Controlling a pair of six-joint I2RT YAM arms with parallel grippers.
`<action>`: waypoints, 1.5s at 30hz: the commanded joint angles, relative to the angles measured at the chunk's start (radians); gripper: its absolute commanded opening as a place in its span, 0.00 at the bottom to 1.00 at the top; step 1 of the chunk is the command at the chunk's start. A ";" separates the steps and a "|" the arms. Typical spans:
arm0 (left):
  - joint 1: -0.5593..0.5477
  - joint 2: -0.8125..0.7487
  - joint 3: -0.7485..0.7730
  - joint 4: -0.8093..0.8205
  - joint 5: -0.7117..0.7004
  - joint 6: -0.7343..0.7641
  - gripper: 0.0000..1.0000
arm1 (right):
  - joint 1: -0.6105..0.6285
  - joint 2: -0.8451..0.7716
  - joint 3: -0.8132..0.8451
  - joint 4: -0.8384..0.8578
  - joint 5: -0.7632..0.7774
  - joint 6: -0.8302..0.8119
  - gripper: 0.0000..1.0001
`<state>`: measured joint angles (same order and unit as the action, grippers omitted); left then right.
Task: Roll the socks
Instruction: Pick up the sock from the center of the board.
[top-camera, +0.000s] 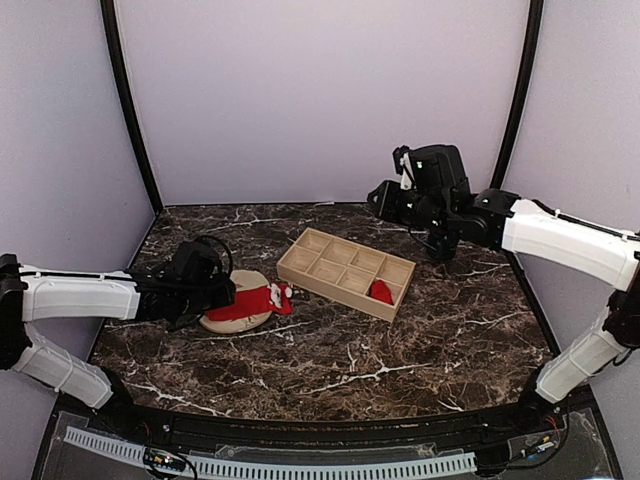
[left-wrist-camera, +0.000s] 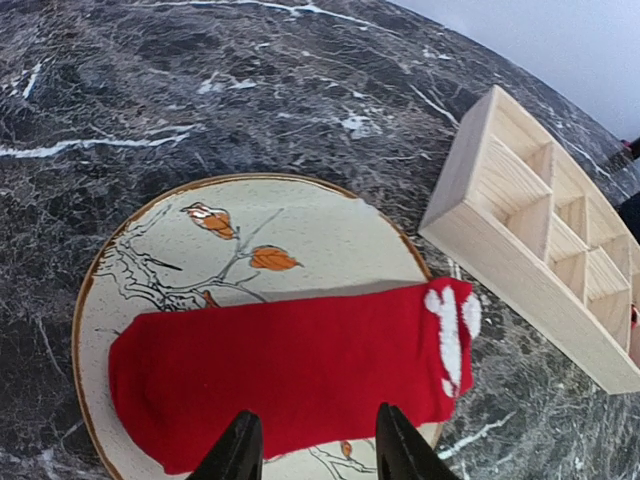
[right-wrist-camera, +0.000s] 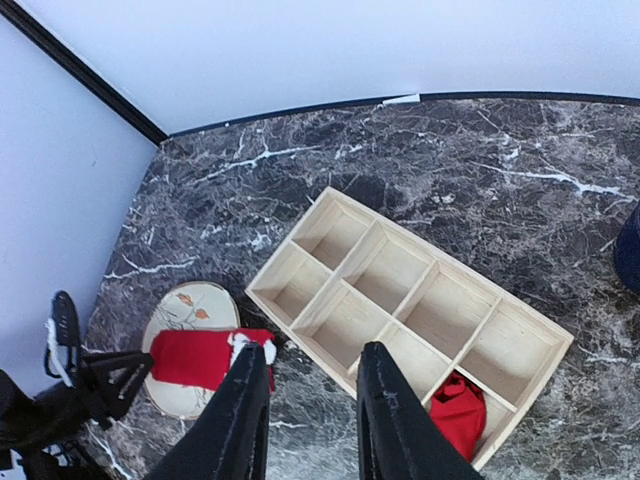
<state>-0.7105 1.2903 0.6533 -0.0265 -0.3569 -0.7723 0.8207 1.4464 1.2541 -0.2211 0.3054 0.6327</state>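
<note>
Progress is judged to be at about the halfway mark. One sock is found as a compact red bundle (top-camera: 381, 291) in the tray (top-camera: 330, 262), in the near-row compartment at the tray's right end. That unit is taken as rolled and stowed.

The second sock (left-wrist-camera: 290, 375) is laid flat and at full length across the plate (left-wrist-camera: 100, 290). Its white-marked end overhangs the rim on the side toward the tray. No fold or roll is seen in it, so it is counted as not yet done.

The left gripper (left-wrist-camera: 315, 420) is held low at the near long edge of the sock. Its jaws are set moderately wide, and nothing is held between them. In the left wrist view the fingertips are seen over the fabric edge, but whether contact is made cannot be told.

The right gripper (right-wrist-camera: 310, 350) is held high above the table (top-camera: 400, 350), over the near side of the tray. A narrower gap is shown between its jaws, and nothing is carried.

Remaining work is judged as follows:
- The flat sock is to be gripped at one end and rolled along its length into a bundle like the first.
- Placement in a compartment is suggested by the stowed bundle, although only the roll is called for by the task.
- Soft fabric is expected to slip or unroll if it is released early, so a firm pinch is advised.
</note>
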 joint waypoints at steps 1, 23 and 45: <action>0.042 0.042 0.011 0.000 -0.025 -0.042 0.39 | 0.009 0.030 0.126 0.026 0.048 0.091 0.29; 0.088 0.152 -0.014 0.016 0.010 -0.075 0.33 | 0.008 0.140 0.273 0.014 -0.050 0.129 0.30; 0.260 0.336 -0.039 0.193 0.173 -0.141 0.30 | 0.049 0.444 0.137 0.169 -0.296 0.034 0.31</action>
<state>-0.4866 1.5795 0.6510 0.1646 -0.2390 -0.9020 0.8360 1.8313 1.4017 -0.0933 0.0563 0.6823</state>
